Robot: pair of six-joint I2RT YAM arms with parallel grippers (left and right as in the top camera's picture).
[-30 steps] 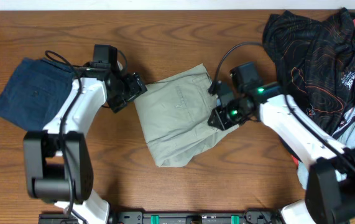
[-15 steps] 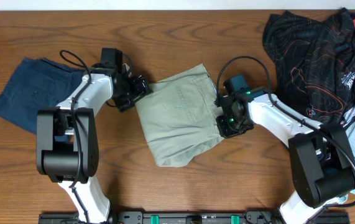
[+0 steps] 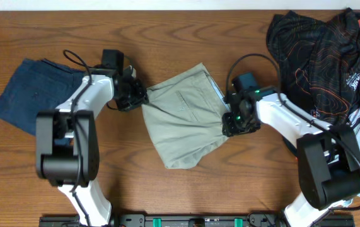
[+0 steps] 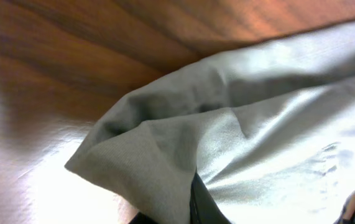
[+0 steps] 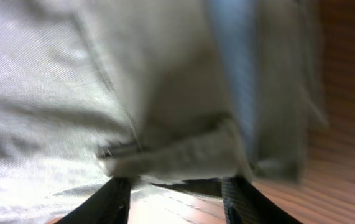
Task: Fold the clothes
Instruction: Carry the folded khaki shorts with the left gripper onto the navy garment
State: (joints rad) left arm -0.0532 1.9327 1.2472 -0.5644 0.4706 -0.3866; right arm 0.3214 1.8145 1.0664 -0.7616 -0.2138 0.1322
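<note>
Your khaki shorts (image 3: 183,120) lie folded at mid-bench (image 3: 167,31). Their long axis runs far-to-near with a slight lean, and the waistband edge faces right. The left gripper (image 3: 143,96) pinches the left corner, which is drawn to a point. The right gripper (image 3: 228,123) has its fingers (image 5: 112,199) open at the waistband. The right wrist view resolves the pale blue lining (image 5: 230,62) and a thick stitched hem. The left wrist view shows smooth woven cloth creased over one dark finger (image 4: 199,202).

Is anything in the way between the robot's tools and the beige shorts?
No. The left tool grips an edge of the khaki shorts and the right tool is open at another; nothing sits between.
</note>
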